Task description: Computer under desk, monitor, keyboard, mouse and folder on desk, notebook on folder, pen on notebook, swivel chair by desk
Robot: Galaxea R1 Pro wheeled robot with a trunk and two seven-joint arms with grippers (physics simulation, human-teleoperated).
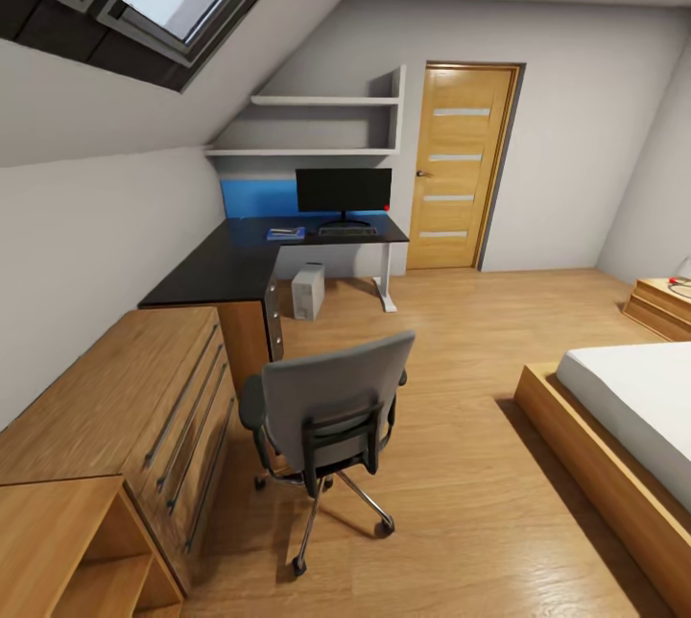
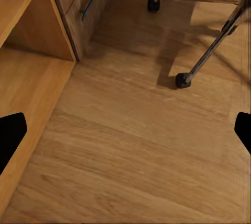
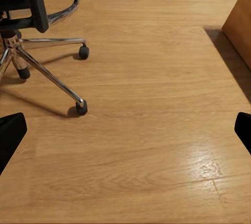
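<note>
A grey swivel chair (image 1: 331,402) stands on the wooden floor with its back to me, a little away from the black L-shaped desk (image 1: 230,268). Its seat is hidden by the backrest, so no folder shows. On the desk stand a black monitor (image 1: 343,191), a dark keyboard (image 1: 346,230) in front of it and a blue flat item (image 1: 285,233) to its left. The grey computer (image 1: 308,292) sits on the floor under the desk. My left gripper (image 2: 125,130) hangs open over the floor near the chair's wheeled base (image 2: 183,80). My right gripper (image 3: 125,130) is open too, beside the chair legs (image 3: 81,108).
A wooden dresser (image 1: 115,407) and an open shelf unit (image 1: 67,551) line the left wall. A bed (image 1: 624,426) with a wooden frame fills the right side. A nightstand (image 1: 662,301) and a closed door (image 1: 465,167) are at the back.
</note>
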